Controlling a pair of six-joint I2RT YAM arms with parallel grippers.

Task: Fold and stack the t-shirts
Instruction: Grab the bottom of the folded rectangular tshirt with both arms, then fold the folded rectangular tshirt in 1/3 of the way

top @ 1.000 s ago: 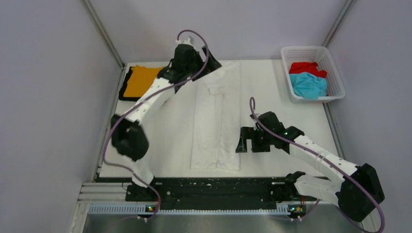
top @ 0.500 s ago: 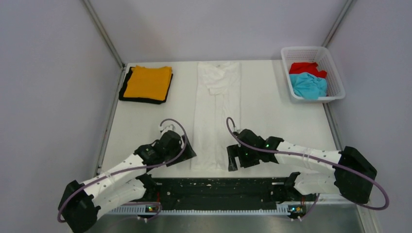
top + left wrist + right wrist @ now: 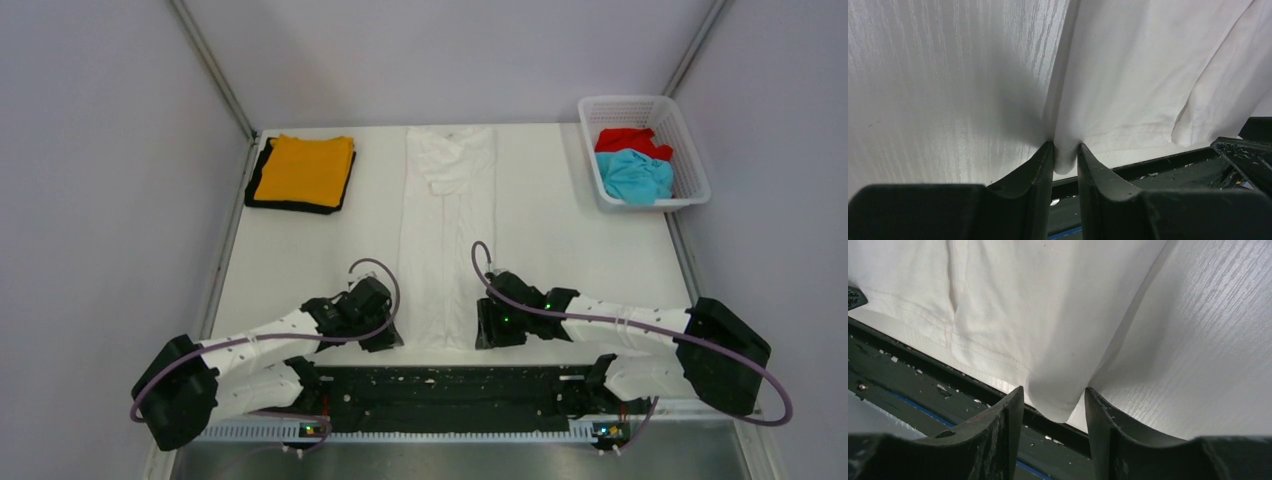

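The white shirt (image 3: pixel 445 230), folded into a long strip, lies down the middle of the worktop (image 3: pixel 300 260) from 12 to 6 o'clock. The left gripper (image 3: pixel 1065 150) is at the strip's 7 o'clock corner, clenched on the hem, cloth pinched in the narrow gap. The right gripper (image 3: pixel 1054 400) is at the 5 o'clock corner. Its jaws stand wider, with the corner filling the gap between them; I cannot tell whether it bites. At 10 o'clock an orange shirt (image 3: pixel 303 170) sits folded on a black shirt (image 3: pixel 258 182). At 2 o'clock the basket (image 3: pixel 640 104) holds the red shirt (image 3: pixel 630 140) and teal shirt (image 3: pixel 635 175).
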